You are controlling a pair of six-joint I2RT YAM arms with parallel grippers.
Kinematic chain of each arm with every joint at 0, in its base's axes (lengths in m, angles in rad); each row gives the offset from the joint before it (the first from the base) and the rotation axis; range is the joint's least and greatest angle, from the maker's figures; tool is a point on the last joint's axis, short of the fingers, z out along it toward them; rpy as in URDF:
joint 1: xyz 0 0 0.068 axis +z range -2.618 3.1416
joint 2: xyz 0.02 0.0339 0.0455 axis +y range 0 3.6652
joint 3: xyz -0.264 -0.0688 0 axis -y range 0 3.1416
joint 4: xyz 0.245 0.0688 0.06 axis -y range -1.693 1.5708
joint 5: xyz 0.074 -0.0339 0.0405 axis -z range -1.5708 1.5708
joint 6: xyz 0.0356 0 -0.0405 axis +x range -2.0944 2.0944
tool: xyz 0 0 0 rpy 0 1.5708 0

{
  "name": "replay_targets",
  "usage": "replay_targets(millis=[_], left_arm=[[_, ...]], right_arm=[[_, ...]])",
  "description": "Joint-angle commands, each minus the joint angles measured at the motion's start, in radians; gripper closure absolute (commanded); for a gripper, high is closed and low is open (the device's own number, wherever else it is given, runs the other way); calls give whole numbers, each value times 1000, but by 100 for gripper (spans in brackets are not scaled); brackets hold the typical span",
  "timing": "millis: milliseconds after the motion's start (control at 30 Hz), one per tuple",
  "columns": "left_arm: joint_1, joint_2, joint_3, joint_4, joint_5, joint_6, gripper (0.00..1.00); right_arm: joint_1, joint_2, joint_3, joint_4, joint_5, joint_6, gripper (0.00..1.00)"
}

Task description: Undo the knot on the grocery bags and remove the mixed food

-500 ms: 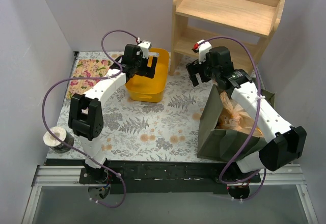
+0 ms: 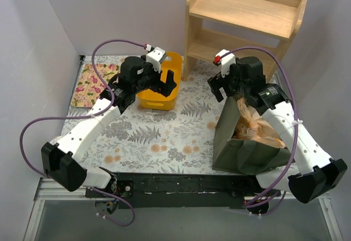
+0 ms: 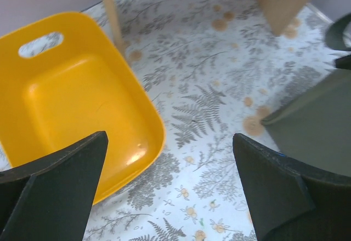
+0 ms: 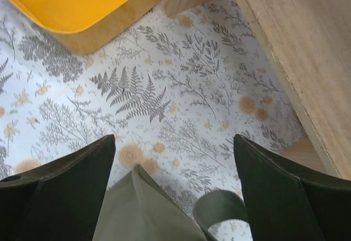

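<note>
Free lane btwn yellow bin (image 2: 159, 97) & olive tote (image 2: 247, 150) over floral cloth (image 2: 164, 137); wooden shelf (image 2: 247, 16) blocks the back.

Bright even light, soft shadows, sharp

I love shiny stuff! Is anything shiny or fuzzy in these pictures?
Left wrist view: a white glare spot inside the yellow tub, dark fingers soft. Right wrist view: fingers fuzzy, fern cloth sharp. Top view: even light.
</note>
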Motion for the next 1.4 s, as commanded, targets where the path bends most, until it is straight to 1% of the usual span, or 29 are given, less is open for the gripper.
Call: replay_targets(millis=[0,33,67,133,167,200,233,267,300,333,433,533,600,633,700,733,800,833,933,1000,1033,1100,1133,1200,1233,1267,1300,1333,1367], left_arm=[[-16,-89,-22,-10,88,40,2],[-14,-94,-25,-10,88,40,2],[-5,-100,-28,-12,88,32,2],[1,-108,-41,-9,80,25,2],[1,-111,-61,-4,82,26,2],[1,-109,-71,-1,109,26,2],[1,-103,-75,-1,124,25,2],[0,-97,-74,2,140,8,2],[0,-80,-66,5,154,-12,2],[0,-74,-58,2,160,-30,2],[1,-62,-28,8,192,-41,2],[0,-42,-8,10,183,-29,2],[0,-34,1,11,180,-30,2],[0,-30,6,13,183,-38,2],[0,-30,9,13,198,-43,2],[0,-30,9,10,200,-46,2],[0,-30,9,7,198,-47,2],[0,-31,11,7,198,-47,2],[0,-37,5,1,189,-41,2],[0,-34,3,-1,189,-40,2],[0,-33,5,-1,189,-38,2],[0,-25,15,-1,192,-46,2],[0,-21,23,-1,194,-46,2],[0,-10,41,1,194,-46,2],[0,-5,47,5,188,-44,2],[0,-1,52,8,186,-41,2],[0,4,67,11,183,-38,2],[0,18,75,19,183,-40,2],[0,24,84,24,180,-40,2]], right_arm=[[2,-52,106,-118,-12,-80,6],[2,-53,188,-153,-12,-94,7],[2,-56,228,-238,-18,-103,8],[2,-82,297,-311,-21,-123,11],[0,-97,298,-372,-14,-125,11],[2,-119,285,-391,-1,-126,12],[2,-165,267,-405,50,-123,12],[0,-189,221,-421,137,-122,13],[-5,-214,206,-431,164,-123,13],[-21,-257,196,-441,175,-128,15],[-28,-292,204,-512,181,-139,17],[-29,-309,192,-598,215,-134,18],[-29,-315,149,-639,218,-131,18],[-31,-329,131,-668,218,-129,17],[-29,-341,69,-691,209,-119,12],[-29,-352,-5,-689,226,-105,6],[-29,-363,-73,-664,281,-90,3],[-29,-377,-127,-647,287,-88,2],[-29,-383,-196,-581,266,-92,2],[-31,-377,-239,-540,290,-97,2],[-32,-371,-256,-521,313,-109,4],[-38,-371,-296,-459,420,-132,11],[-44,-371,-295,-443,454,-146,23],[-52,-368,-229,-440,454,-197,44],[-55,-355,-195,-449,447,-198,63],[-60,-343,-158,-463,416,-200,72],[-63,-331,-59,-496,398,-200,79],[-63,-305,-11,-506,375,-200,87],[-64,-294,45,-509,368,-212,88]])
